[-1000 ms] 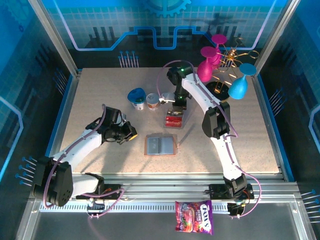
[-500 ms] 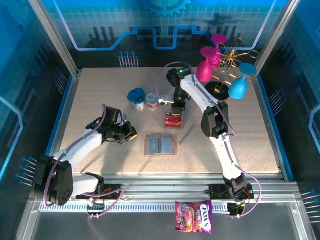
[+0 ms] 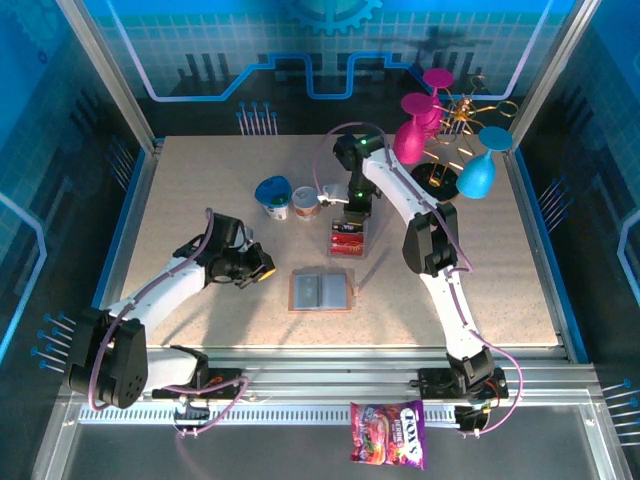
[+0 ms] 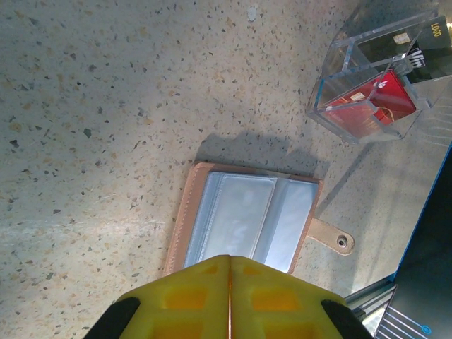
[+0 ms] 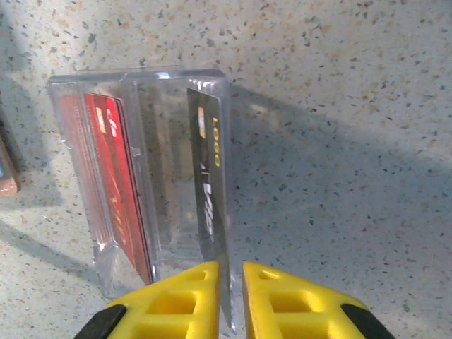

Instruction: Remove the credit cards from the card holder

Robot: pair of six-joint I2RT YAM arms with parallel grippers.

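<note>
The card holder (image 3: 322,291) lies open and flat mid-table, brown rim, pale inner sleeves (image 4: 247,219), snap tab to its right. My left gripper (image 3: 258,268) hovers just left of it, its yellow fingers shut on nothing (image 4: 229,258). Behind it stands a clear plastic rack (image 3: 347,240) with credit cards on edge: a red card (image 5: 120,191) and a dark card (image 5: 208,191). My right gripper (image 5: 231,267) is over the rack's far end, slightly open. The dark card's top edge sits in the gap, close to the left finger and apart from the right one.
A blue cup (image 3: 273,195) and a small white cup (image 3: 306,203) stand left of the rack. A stand with pink and blue glasses (image 3: 440,130) fills the back right corner. A candy bag (image 3: 388,434) lies off the table's front edge.
My right gripper's fingers have come apart a little over the rack, loosening from the dark card. The left arm and the card holder have stayed put.
</note>
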